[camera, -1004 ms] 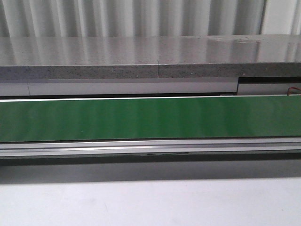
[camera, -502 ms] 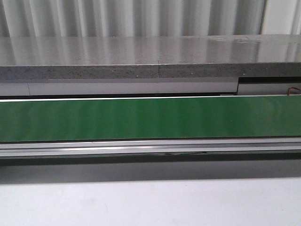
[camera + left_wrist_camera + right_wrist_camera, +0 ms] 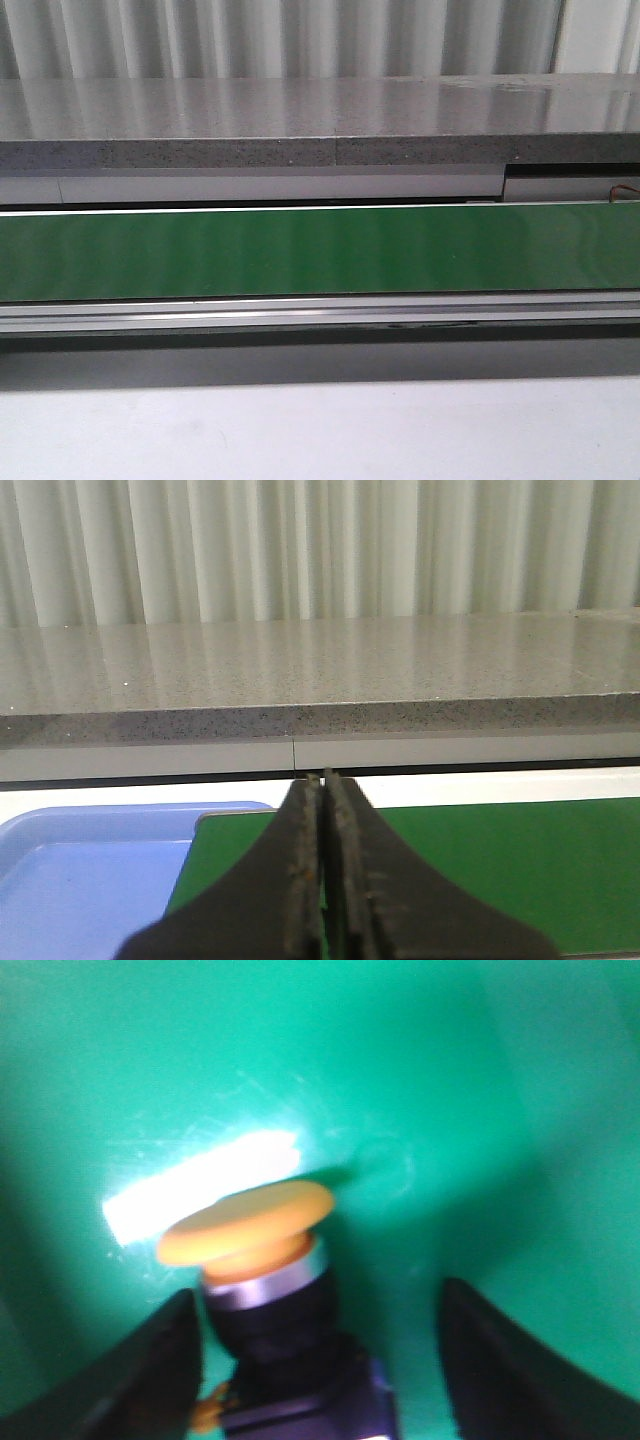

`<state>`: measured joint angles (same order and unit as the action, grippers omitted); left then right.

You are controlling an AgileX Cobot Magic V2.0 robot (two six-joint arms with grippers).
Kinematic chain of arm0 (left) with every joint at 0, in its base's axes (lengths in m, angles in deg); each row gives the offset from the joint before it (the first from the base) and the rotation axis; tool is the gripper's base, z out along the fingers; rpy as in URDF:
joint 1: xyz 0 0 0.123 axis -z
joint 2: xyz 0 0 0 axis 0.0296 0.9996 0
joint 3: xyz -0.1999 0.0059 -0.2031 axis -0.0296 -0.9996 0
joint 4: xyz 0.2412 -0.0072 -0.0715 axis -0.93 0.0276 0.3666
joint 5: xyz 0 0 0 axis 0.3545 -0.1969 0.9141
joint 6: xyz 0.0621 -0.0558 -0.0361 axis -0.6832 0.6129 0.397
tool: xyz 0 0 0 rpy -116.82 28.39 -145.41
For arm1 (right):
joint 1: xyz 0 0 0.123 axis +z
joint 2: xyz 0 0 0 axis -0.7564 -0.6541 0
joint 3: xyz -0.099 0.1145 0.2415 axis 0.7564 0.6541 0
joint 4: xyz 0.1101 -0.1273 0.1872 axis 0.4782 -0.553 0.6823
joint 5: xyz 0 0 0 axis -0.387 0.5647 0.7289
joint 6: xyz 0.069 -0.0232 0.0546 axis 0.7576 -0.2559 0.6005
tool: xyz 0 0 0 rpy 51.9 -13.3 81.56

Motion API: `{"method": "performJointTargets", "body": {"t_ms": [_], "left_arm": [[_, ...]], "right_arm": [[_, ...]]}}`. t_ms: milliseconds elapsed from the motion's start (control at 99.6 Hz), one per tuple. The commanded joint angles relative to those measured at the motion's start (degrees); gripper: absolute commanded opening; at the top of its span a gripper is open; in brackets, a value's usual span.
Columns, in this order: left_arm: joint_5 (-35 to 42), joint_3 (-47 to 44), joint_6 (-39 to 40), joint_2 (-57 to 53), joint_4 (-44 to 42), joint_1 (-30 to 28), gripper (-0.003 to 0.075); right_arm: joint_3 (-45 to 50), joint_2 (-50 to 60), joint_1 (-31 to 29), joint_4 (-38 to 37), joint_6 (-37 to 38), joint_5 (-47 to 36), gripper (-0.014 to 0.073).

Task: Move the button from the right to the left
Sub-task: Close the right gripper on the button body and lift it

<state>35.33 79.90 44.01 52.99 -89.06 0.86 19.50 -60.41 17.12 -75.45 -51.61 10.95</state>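
The button (image 3: 265, 1290) shows only in the right wrist view. It lies on a glossy green surface (image 3: 450, 1110) with its orange-yellow cap pointing away, black collar and blue block behind. My right gripper (image 3: 318, 1335) is open, with the button between the fingers and close to one finger (image 3: 160, 1360); the other finger (image 3: 500, 1360) stands well apart from it. The view is blurred. My left gripper (image 3: 323, 810) is shut and empty above the green conveyor belt (image 3: 500, 870). Neither gripper nor the button shows in the front view.
A blue tray (image 3: 80, 870) sits beside the end of the belt in the left wrist view. A long green belt (image 3: 320, 250) crosses the front view, with a grey stone counter (image 3: 320, 125) behind it and a white table surface (image 3: 320, 430) in front.
A dark mark on the conveyor's front rail has moved to the right. Nothing else differs in the front view.
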Motion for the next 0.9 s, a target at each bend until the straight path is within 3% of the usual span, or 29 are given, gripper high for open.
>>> {"method": "performJointTargets", "body": {"t_ms": [0, 100, 492, 894], "left_arm": [[4.9, -1.5, 0.5, -2.0, 0.5, 0.5, -0.002], [4.9, -1.5, 0.5, -2.0, 0.5, 0.5, -0.002], [4.9, -1.5, 0.5, -2.0, 0.5, 0.5, -0.002], [4.9, -1.5, 0.5, -2.0, 0.5, 0.5, -0.002]], "right_arm": [[-1.4, 2.1, -0.2, 1.6, -0.6, 0.3, 0.0322], [-3.3, 2.1, -0.2, 2.6, -0.6, 3.2, 0.0237], [-5.9, 14.6, 0.6, 5.9, -0.6, 8.3, 0.0237], [-4.3, 21.9, 13.1, 5.5, 1.3, 11.0, 0.0237]]}}
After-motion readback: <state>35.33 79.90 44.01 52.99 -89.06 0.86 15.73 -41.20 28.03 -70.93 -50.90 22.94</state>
